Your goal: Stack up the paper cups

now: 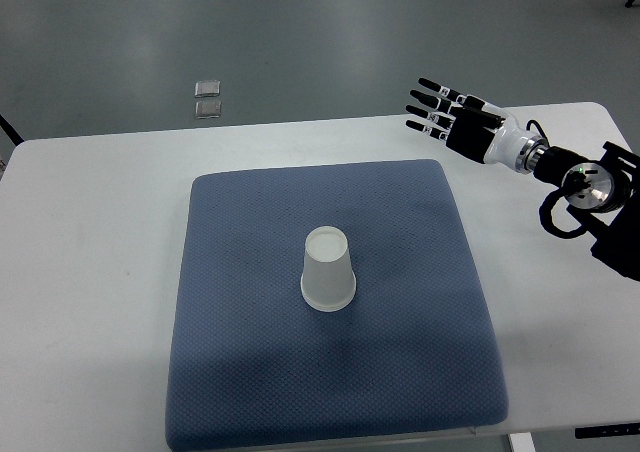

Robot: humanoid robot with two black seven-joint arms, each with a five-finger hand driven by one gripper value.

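The paper cup (327,270) looked matt white, its wall smooth and faintly translucent, with a thin rolled rim at the wide end. It sat on a blue mat (250,372) of woven cloth, whose surface showed a fine dimpled texture and gave no shine. The table (90,272) beneath was a smooth white top, likely laminate, with a soft, even sheen. The right hand (455,122) appeared to be hard plastic: black fingers with a slight gloss, pale bands at the joints, and a glossy white wrist shell. Behind the wrist, black rubbery cables (556,217) looped. The floor (300,42) was smooth, grey-green and dully reflective.
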